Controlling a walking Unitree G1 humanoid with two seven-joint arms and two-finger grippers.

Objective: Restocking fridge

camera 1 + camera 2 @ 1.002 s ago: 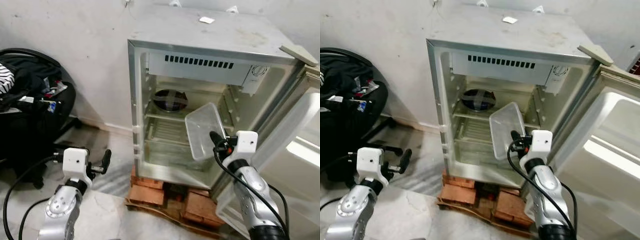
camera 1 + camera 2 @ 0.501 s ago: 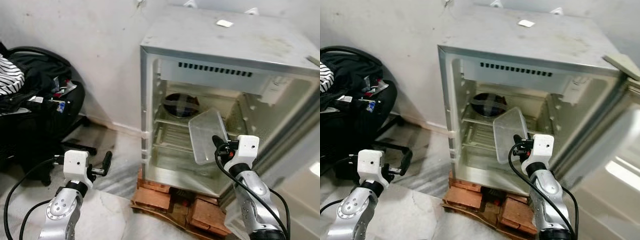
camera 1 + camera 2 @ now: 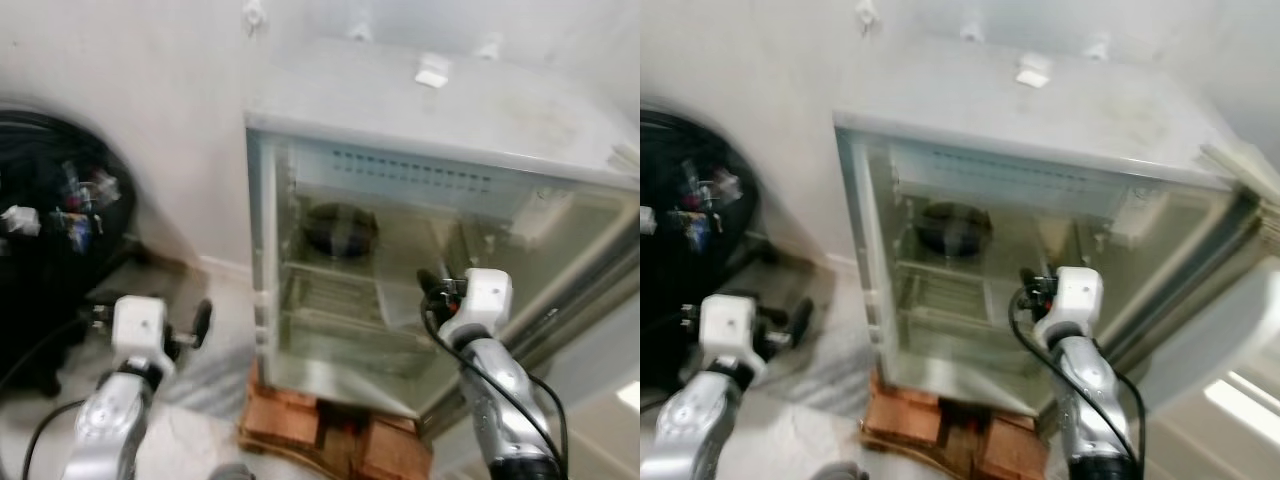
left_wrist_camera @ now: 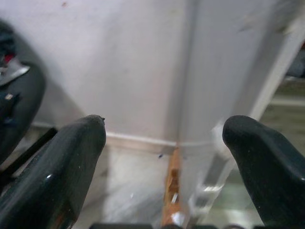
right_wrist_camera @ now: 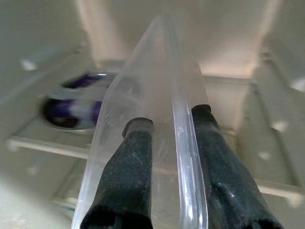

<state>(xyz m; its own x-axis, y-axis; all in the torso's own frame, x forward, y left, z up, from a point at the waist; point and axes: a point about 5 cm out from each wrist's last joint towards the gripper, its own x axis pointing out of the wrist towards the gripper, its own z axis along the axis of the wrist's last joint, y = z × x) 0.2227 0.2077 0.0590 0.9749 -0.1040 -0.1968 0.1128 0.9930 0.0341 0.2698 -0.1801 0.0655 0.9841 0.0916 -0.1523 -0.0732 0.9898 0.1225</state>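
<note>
Fridge [image 3: 420, 120] open, dead ahead of your right arm. Dark bowl [image 3: 340, 228] on upper shelf [image 5: 43, 143]. Right claw [image 5: 169, 131] clamped on clear plastic container [image 5: 143, 114] rim, container edge-on, long axis pointing at shelf. Left claw [image 4: 164, 138] wide open, empty, low beside fridge.

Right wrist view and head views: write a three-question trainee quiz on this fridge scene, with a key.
1. True or false: the right gripper pinches the wall of a clear plastic container.
2. What rests on the upper shelf of the open white fridge? A) a dark round dish B) a green bottle C) a red apple
3. Fill in: the fridge stands on reddish ____.

Key: 1 true. 2 A, the dark round dish. 3 bricks. The left gripper, with fingers apart, is held low beside the fridge.
</note>
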